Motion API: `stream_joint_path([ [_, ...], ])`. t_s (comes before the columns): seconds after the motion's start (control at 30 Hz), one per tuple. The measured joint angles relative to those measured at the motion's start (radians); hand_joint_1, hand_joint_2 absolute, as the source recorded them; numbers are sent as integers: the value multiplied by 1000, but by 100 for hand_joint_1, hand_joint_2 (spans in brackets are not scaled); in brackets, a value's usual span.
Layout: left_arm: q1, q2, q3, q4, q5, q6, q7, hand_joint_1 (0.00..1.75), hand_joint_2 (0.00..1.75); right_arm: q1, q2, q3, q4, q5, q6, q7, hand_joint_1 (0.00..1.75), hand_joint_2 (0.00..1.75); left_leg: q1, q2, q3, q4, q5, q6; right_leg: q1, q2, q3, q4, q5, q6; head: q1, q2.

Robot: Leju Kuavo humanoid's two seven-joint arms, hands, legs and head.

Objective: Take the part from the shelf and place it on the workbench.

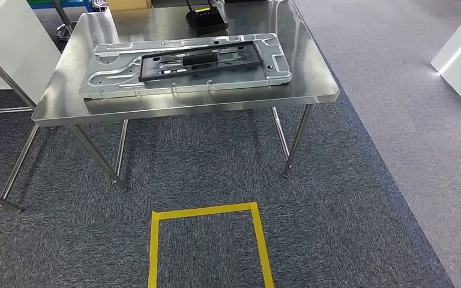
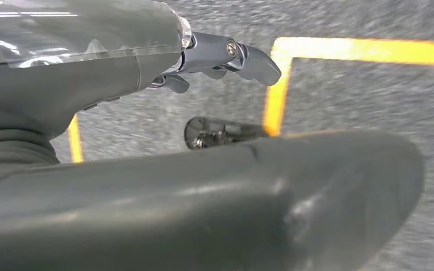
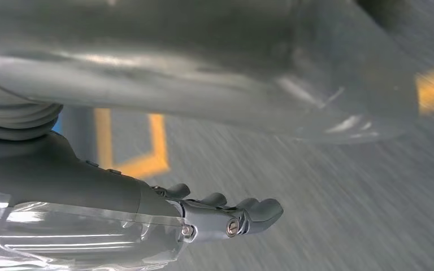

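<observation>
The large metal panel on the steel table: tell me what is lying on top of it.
A black rectangular frame lies flat on the grey metal panel, near its middle, on the steel table. The panel surface beneath the frame's solid parts is covered; cut-outs show some through.

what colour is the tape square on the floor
Yellow; the tape square on grey carpet shows best in the head view.
</observation>
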Motion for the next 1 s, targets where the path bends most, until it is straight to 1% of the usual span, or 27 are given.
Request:
stream_joint_path([
  [0.03,-4,-2,-12,0,-5,0,9,0,0,-1,7,-6,0,-2,31,28,0,0,-3,0,63,-87,0,8,2,0,-10,4,9,3,0,0],
  [0.07,-8,-4,-21,0,-9,1,15,0,0,-2,13,-11,0,-3,52,41,0,0,-5,-1,111,-158,-11,16,2,0,-15,7,17,8,0,0],
  [0.1,-12,-6,-31,0,-13,1,18,0,0,-4,17,-16,0,-3,66,44,0,0,-9,-1,140,-205,-24,24,2,-1,-18,7,26,14,0,0],
  [0.17,-15,-11,-46,0,-19,-2,17,0,0,-6,22,-23,1,0,82,45,0,0,-11,0,142,-232,-21,40,0,-1,-21,4,45,27,0,0],
  [0.2,-16,-12,-52,0,-20,-6,14,0,0,-7,23,-26,1,4,86,41,0,0,-10,2,133,-234,-8,48,-2,1,-27,8,38,33,0,0],
  [0.23,-16,-13,-55,-1,-16,-10,9,0,0,-7,23,-27,1,11,90,33,0,0,-9,4,121,-236,6,56,-3,2,-35,26,10,38,0,0],
  [0.27,-17,-13,-57,-1,-8,-13,5,0,0,-7,23,-27,1,21,94,24,0,0,-7,6,106,-238,20,62,-4,4,-48,63,-36,42,0,0],
  [0.33,-17,-13,-56,-1,7,-17,0,0,0,-8,24,-25,1,45,105,7,0,0,-8,7,71,-236,47,67,-7,6,-76,187,-146,49,0,0],
  [0.37,-15,-12,-55,-1,11,-18,-1,0,0,-10,25,-24,1,56,111,2,0,0,-9,7,53,-233,60,66,-8,6,-85,249,-174,51,0,0],
  [0.4,-14,-12,-54,-1,12,-18,-1,0,0,-11,26,-22,2,64,116,0,0,0,-9,7,33,-228,72,65,-9,6,-82,290,-176,53,0,0],
  [0.43,-13,-11,-52,-1,12,-17,0,0,0,-13,27,-21,2,70,120,1,0,0,-9,8,12,-222,83,63,-10,6,-64,298,-155,54,0,0],
  [0.47,-14,-11,-51,-1,13,-15,0,0,0,-15,28,-19,2,74,123,4,0,0,-9,8,-8,-214,93,61,-11,6,-29,271,-124,53,0,0],
  [0.5,-14,-11,-51,-1,13,-13,2,0,0,-19,28,-19,2,77,125,9,0,0,-9,8,-26,-205,102,58,-11,6,24,211,-102,50,0,0],
  [0.53,-15,-11,-51,-1,13,-11,3,0,0,-23,29,-18,1,78,128,14,0,0,-11,7,-42,-195,109,55,-9,6,86,128,-99,46,0,0],
  [0.57,-15,-11,-51,-1,13,-9,4,0,0,-27,29,-18,1,79,131,20,0,0,-12,7,-54,-186,117,50,-7,6,138,52,-111,40,0,0],
  [0.6,-16,-11,-51,-1,13,-8,5,0,0,-30,30,-18,1,79,133,24,0,0,-12,7,-62,-180,125,45,-4,6,174,-3,-126,34,0,0],
  [0.63,-16,-10,-51,-1,13,-6,7,0,0,-32,31,-17,1,79,134,27,0,0,-12,7,-66,-178,134,39,0,6,189,-32,-136,28,0,0],
  [0.7,-15,-8,-51,-1,12,-3,10,0,0,-32,35,-17,2,79,135,30,0,0,-9,6,-73,-176,143,26,0,3,178,-36,-123,13,0,0],
  [0.73,-14,-6,-51,0,12,-2,11,0,0,-32,37,-17,3,79,135,31,0,0,-7,4,-80,-162,123,20,-1,1,169,-36,-112,5,0,0],
  [0.77,-12,-4,-51,0,12,-1,12,0,0,-33,39,-17,3,79,135,32,0,0,-5,2,-92,-130,83,14,-3,-2,157,-37,-99,-2,0,0],
  [0.8,-11,-3,-51,0,12,0,12,0,0,-33,41,-17,4,79,135,32,0,0,-2,0,-106,-80,29,9,-4,-4,143,-38,-86,-6,0,0],
  [0.83,-11,-3,-51,0,12,0,13,0,0,-32,41,-17,4,79,135,32,0,0,1,0,-120,-15,-26,5,-3,-5,125,-37,-73,-9,0,0],
  [0.87,-11,-2,-51,0,12,0,13,0,0,-32,41,-17,4,79,135,32,0,0,3,0,-130,49,-64,1,-3,-5,107,-35,-60,-9,0,0],
  [0.9,-11,-2,-51,0,12,1,13,0,0,-31,41,-17,4,79,135,32,0,0,5,0,-132,98,-75,-2,-2,-5,87,-31,-47,-8,0,0],
  [0.93,-11,-1,-51,0,12,1,13,0,0,-31,42,-17,4,79,136,32,0,0,7,0,-121,122,-64,-4,-3,-5,65,-26,-35,-7,0,0],
  [0.97,-12,0,-51,0,12,1,13,0,0,-31,42,-17,4,79,136,31,0,0,8,0,-92,106,-34,-3,-3,-4,44,-18,-25,-4,0,0],
  [1.0,-12,1,-51,0,12,1,13,0,0,-32,43,-17,4,79,136,31,0,0,8,0,-47,59,-6,-2,-3,-4,24,-9,-15,-1,0,0],
])
